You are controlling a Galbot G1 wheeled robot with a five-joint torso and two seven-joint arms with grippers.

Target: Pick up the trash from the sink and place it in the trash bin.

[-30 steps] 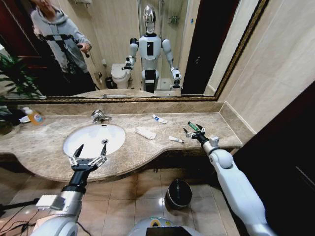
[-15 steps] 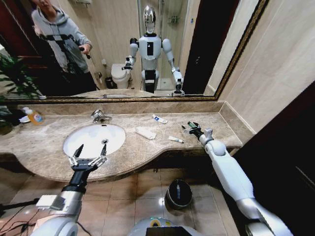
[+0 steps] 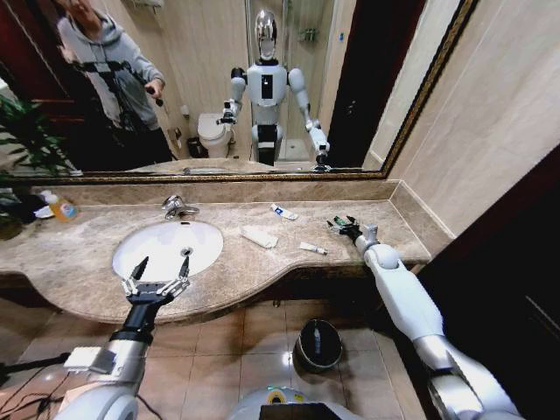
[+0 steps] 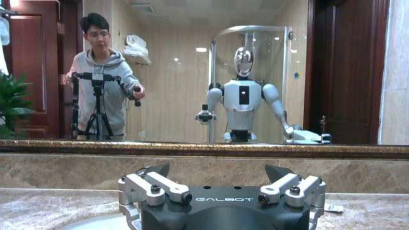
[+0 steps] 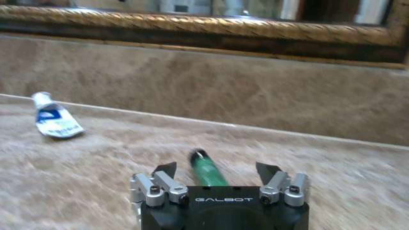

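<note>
The trash lies on the beige counter to the right of the white sink (image 3: 144,254), not in the basin. It is a green tube (image 3: 337,225) (image 5: 208,172), a white-and-blue tube (image 3: 283,212) (image 5: 56,122), a flat white packet (image 3: 259,236) and a small tube (image 3: 312,248). My right gripper (image 3: 344,228) (image 5: 217,167) is open and low over the counter, with the green tube between its spread fingers. Open and holding nothing, my left gripper (image 3: 157,284) (image 4: 217,171) hovers at the counter's front edge by the basin. On the floor below the counter stands the trash bin (image 3: 318,344).
A chrome faucet (image 3: 178,206) stands behind the basin. An orange soap bottle (image 3: 59,206) sits at the far left, beside a plant. A gold-framed mirror (image 3: 262,105) and a tiled side wall close in the counter. Brown floor tiles surround the bin.
My right arm has stretched farther back along the counter, bringing its gripper down around the green tube. The left arm has stayed still.
</note>
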